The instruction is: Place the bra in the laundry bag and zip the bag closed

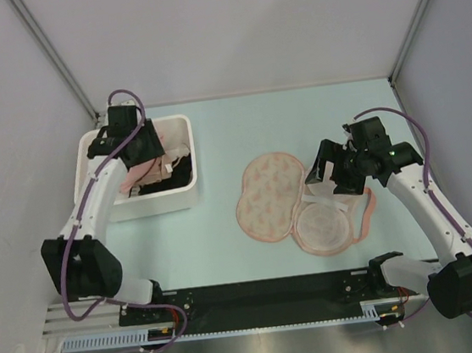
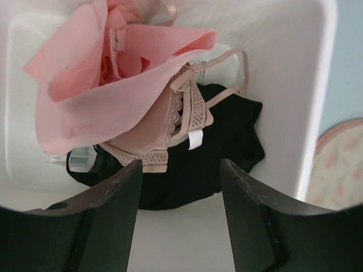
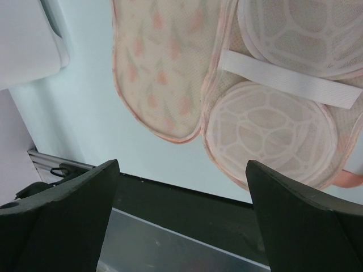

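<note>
Your left gripper (image 2: 181,170) hangs over the white plastic bin (image 1: 112,212) at the far left of the table (image 1: 228,254). Its fingers stand partly apart with nothing between them. The bra (image 2: 181,122) lies in the bin just below the fingertips. It is beige with lace edging, a thin strap loops toward the bin wall, and a small pale tag (image 2: 195,139) hangs from it. A pink cloth (image 2: 96,96) is draped over its upper part, and a black garment (image 2: 232,147) lies beneath it.

The laundry bag (image 1: 268,194) lies unzipped and spread flat in the middle of the table, well apart from the bin. Its printed half is on the left. The lined half on the right faces up, showing round mesh cups (image 3: 266,127) crossed by a white elastic band (image 3: 289,82).

Your right gripper (image 3: 182,167) hovers over the lined half. Its fingers are spread wide and hold nothing; in the wrist view the bag sits beyond the tips, and they do not touch it.
</note>
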Robot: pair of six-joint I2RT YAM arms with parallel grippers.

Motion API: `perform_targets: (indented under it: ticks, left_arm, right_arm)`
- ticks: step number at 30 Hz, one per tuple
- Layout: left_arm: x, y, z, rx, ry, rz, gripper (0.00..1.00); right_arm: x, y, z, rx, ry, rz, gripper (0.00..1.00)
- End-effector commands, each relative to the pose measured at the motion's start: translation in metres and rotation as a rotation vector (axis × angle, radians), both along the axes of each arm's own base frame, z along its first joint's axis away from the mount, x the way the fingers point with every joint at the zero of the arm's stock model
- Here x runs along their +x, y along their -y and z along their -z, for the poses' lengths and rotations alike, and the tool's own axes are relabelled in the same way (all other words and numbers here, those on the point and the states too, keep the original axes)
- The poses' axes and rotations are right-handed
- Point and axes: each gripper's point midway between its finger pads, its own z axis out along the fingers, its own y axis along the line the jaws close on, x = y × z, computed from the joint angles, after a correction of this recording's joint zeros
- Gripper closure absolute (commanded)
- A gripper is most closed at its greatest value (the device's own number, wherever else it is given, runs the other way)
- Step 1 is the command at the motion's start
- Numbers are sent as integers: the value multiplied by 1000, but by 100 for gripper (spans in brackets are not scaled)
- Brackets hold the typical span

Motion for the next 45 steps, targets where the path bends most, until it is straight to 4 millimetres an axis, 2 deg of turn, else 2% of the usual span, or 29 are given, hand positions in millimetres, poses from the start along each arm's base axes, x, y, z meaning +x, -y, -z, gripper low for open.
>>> perform_targets:
  ticks: [1, 3, 8, 10, 12, 13, 14, 16, 17, 19, 20, 22, 23, 26, 27, 29, 30, 31, 32, 34, 35, 36, 37, 39, 40, 41, 43, 44, 45]
  left_arm:
    - [20, 3, 32, -24, -66, 69, 36]
    - [31, -1, 54, -1, -120, 54, 36]
    - [51, -13, 75, 62, -157, 12, 33]
    - [48, -16, 92, 79, -221, 2, 36]
    - [47, -18, 96, 88, -238, 1, 52]
    - [46, -19, 94, 93, -234, -3, 64]
    - [47, -22, 90, 103, -223, -12, 87]
    - [49, -22, 70, 100, -177, -16, 98]
    - [52, -22, 42, 94, -111, -17, 99]
    - [49, -22, 12, 89, -61, -22, 100]
    - [50, -21, -22, 73, 14, -30, 100]
    - [42, -17, -53, 45, 61, -18, 100]
    - [37, -16, -85, 28, 134, -20, 100]
    - [19, -13, -129, -10, 220, -21, 100]
    - [6, -7, -150, -45, 270, 2, 100]
    - [-8, -1, -170, -100, 330, 6, 100]
    - [-20, 1, -191, -125, 399, 10, 100]
    - [-26, 5, -199, -154, 429, 25, 100]
    - [-29, 7, -204, -178, 453, 14, 100]
    - [-47, 22, -224, -267, 503, 67, 100]
    - [-50, 30, -230, -312, 522, 98, 100]
    - [-54, 39, -237, -360, 537, 129, 100]
    - [-69, 61, -249, -470, 550, 217, 100]
    - [-76, 83, -255, -573, 578, 311, 100]
    - [-88, 95, -260, -628, 580, 361, 100]
    - [-99, 114, -257, -670, 557, 455, 100]
    - [-116, 132, -254, -690, 533, 546, 100]
    - [-134, 148, -252, -715, 510, 620, 100]
    - [-144, 156, -252, -728, 509, 665, 100]
  right_arm:
    - [-2, -1, -5, -2, 35, -30, 0]
    - [-2, -1, -4, -4, 30, -31, 0]
    - [4, -2, 0, -10, 19, -39, 0]
    - [6, -2, 0, -12, 22, -40, 0]
    - [9, -2, 0, -11, 22, -39, 0]
    - [10, -2, 0, -11, 20, -37, 0]
    - [12, -3, 0, -8, 19, -38, 0]
    - [15, -4, -2, -6, 25, -40, 0]
    - [16, -4, -2, -6, 27, -38, 0]
    - [19, -5, 1, -7, 24, -44, 0]
    - [20, -6, 2, -6, 23, -47, 0]
    - [23, -8, 9, -4, -1, -48, 0]
    - [24, -9, 11, -3, -8, -45, 0]
    - [27, -8, 26, -63, -50, -3, 0]
    - [28, 1, 35, -127, -64, 31, 0]
    - [24, -1, 55, -199, -125, 33, 0]
    - [20, -2, 62, -224, -151, 25, 0]
    - [18, -4, 76, -258, -194, 22, 0]
    - [13, -13, 84, -288, -205, 2, 0]
    - [13, -24, 96, -322, -210, -17, 0]
    - [7, -38, 105, -341, -221, -62, 0]
    - [15, -43, 108, -347, -186, -49, 0]
    - [16, -51, 112, -346, -174, -54, 0]
    - [23, -61, 122, -367, -150, -38, 0]
    - [25, -62, 128, -383, -153, -29, 0]
    - [27, -58, 139, -425, -167, -9, 0]
    - [31, -54, 149, -462, -182, 27, 0]
    - [35, -49, 154, -495, -173, 43, 0]
    - [40, -48, 166, -514, -172, 48, 0]
